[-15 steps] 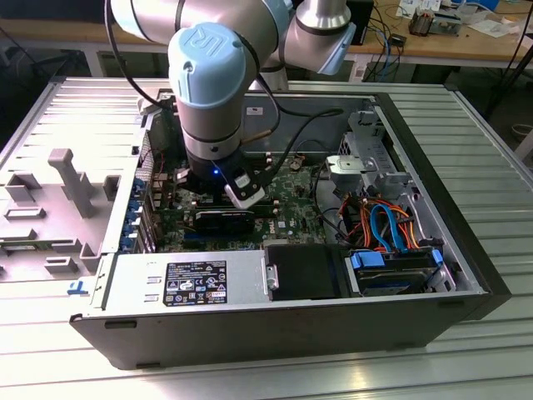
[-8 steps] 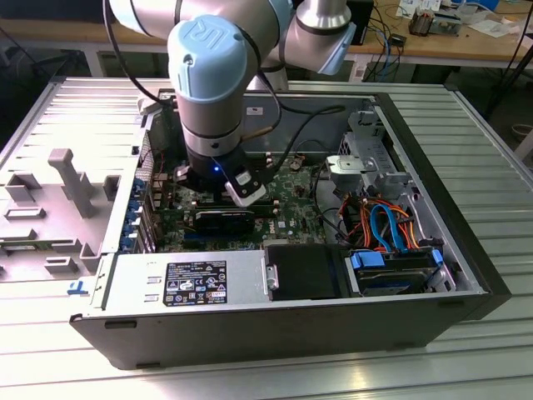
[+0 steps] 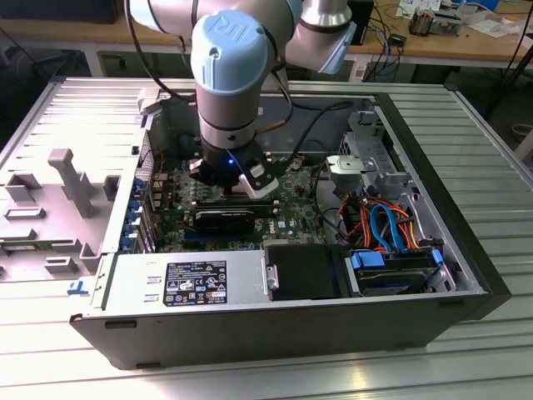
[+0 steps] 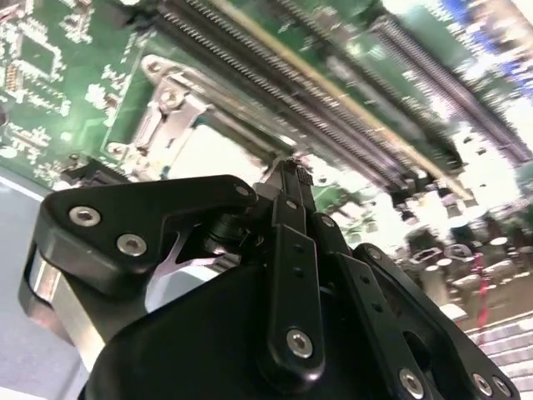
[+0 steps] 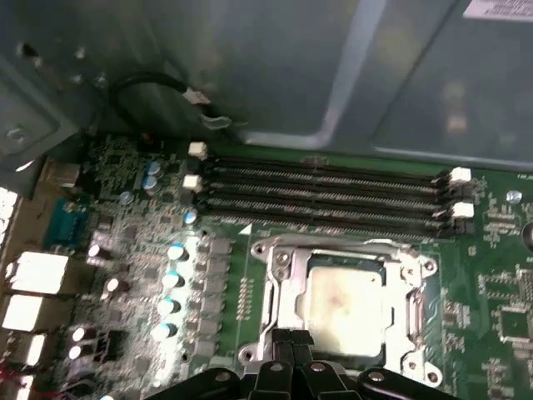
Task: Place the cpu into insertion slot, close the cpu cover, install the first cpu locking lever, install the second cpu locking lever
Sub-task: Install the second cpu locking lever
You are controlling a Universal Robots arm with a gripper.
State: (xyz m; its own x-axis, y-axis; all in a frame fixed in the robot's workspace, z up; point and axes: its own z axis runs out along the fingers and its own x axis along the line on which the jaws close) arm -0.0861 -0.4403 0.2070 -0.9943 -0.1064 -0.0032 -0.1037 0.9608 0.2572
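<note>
**Fingers closed at the socket edge**

One cpu (image 5: 346, 302) sits in the insertion slot (image 5: 281, 268), with the cpu cover (image 5: 414, 310) framing it. Just beside it, the fingers (image 5: 283, 343) meet, gripping nothing visible. Four memory slots (image 5: 321, 193) lie beyond.

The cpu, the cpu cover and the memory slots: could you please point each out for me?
cpu (image 5: 346, 304), first wrist view, middle of its metal top.
cpu cover (image 5: 281, 279), first wrist view, frame's side bar.
memory slots (image 5: 321, 193), first wrist view, middle of the rows.
</note>
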